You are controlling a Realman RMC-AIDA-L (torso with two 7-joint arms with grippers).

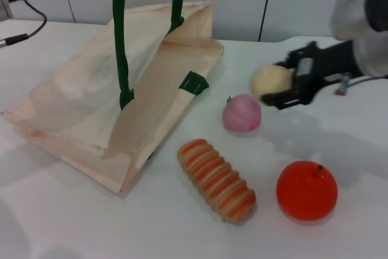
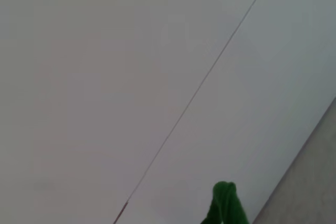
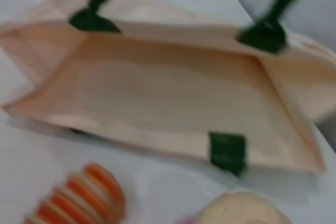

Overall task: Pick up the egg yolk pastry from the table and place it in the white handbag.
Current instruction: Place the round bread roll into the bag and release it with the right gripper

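Note:
The egg yolk pastry (image 1: 271, 80), a pale yellow-beige bun, is held in my right gripper (image 1: 280, 84) above the table, right of the bag and just beyond the pink peach. It also shows at the edge of the right wrist view (image 3: 245, 209). The white handbag (image 1: 103, 107) lies at the left with its mouth open toward the pastry, and its dark green handles (image 1: 120, 34) are lifted upward. The right wrist view looks into the bag's open mouth (image 3: 157, 98). My left arm is at the top left, holding the handles up; a green handle (image 2: 224, 203) shows in its wrist view.
A pink peach (image 1: 242, 113) sits just below the pastry. A long orange-striped bread (image 1: 216, 180) lies in front of the bag, also in the right wrist view (image 3: 79, 198). An apple (image 1: 307, 190) sits at the front right.

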